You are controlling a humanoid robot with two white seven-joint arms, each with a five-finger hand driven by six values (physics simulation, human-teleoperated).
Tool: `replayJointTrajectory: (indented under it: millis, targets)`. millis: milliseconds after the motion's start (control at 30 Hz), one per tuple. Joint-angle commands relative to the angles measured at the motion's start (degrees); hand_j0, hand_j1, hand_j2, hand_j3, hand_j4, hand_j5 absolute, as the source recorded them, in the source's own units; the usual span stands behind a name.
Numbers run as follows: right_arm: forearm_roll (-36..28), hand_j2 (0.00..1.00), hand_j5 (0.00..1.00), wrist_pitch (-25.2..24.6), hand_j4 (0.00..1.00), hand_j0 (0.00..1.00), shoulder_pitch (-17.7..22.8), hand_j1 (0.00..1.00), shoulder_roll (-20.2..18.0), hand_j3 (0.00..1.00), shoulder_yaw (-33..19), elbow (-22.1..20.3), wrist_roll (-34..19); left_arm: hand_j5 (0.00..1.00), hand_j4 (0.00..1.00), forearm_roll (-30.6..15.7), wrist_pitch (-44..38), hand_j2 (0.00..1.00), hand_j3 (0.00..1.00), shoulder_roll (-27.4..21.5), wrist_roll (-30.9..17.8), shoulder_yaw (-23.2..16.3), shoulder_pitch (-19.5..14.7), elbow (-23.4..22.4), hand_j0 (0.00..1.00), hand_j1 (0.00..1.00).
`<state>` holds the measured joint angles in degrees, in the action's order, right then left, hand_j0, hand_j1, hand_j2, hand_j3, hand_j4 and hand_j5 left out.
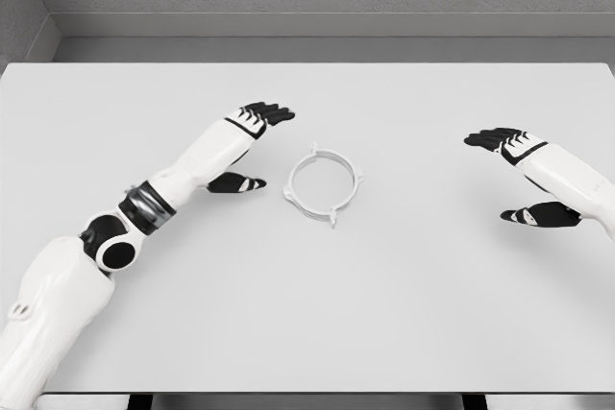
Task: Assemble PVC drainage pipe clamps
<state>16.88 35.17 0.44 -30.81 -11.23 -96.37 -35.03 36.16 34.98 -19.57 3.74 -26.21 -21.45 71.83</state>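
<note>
A white ring-shaped pipe clamp with small tabs around its rim lies flat near the middle of the white table. My left hand hovers just left of the clamp, fingers spread and thumb low, holding nothing and apart from the ring. My right hand is far to the right of the clamp, also spread with an empty palm facing inward.
The table's far edge stops short of a grey wall. Its front edge runs along the bottom of the head view. My left upper arm fills the lower left corner.
</note>
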Motion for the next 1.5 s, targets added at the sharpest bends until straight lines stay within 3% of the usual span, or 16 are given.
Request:
replayJointTrajectory:
  millis: [0, 267, 1467]
  targets:
    - [-0.44, 1.0, 1.0, -0.17, 1.0, 1.0, 0.0, 1.0, -0.04, 1.0, 0.07, -0.05, 0.03, 1.0, 1.0, -0.38, 0.02, 1.0, 1.0, -0.64, 0.04, -0.33, 0.0, 0.85, 1.0, 1.0]
    - [-0.44, 1.0, 1.0, -0.17, 1.0, 1.0, -0.26, 1.0, -0.04, 1.0, 0.07, -0.05, 0.03, 1.0, 1.0, -0.12, 0.02, 1.0, 1.0, -0.64, 0.04, -2.88, 1.14, 2.08, 1.0, 1.0]
    - [-0.35, 1.0, 1.0, -0.17, 1.0, 1.0, -0.26, 1.0, -0.04, 1.0, 0.07, 0.13, 0.03, 1.0, 1.0, 0.93, 0.02, 1.0, 1.0, 1.73, 0.04, -3.41, 1.32, 1.12, 1.0, 1.0]
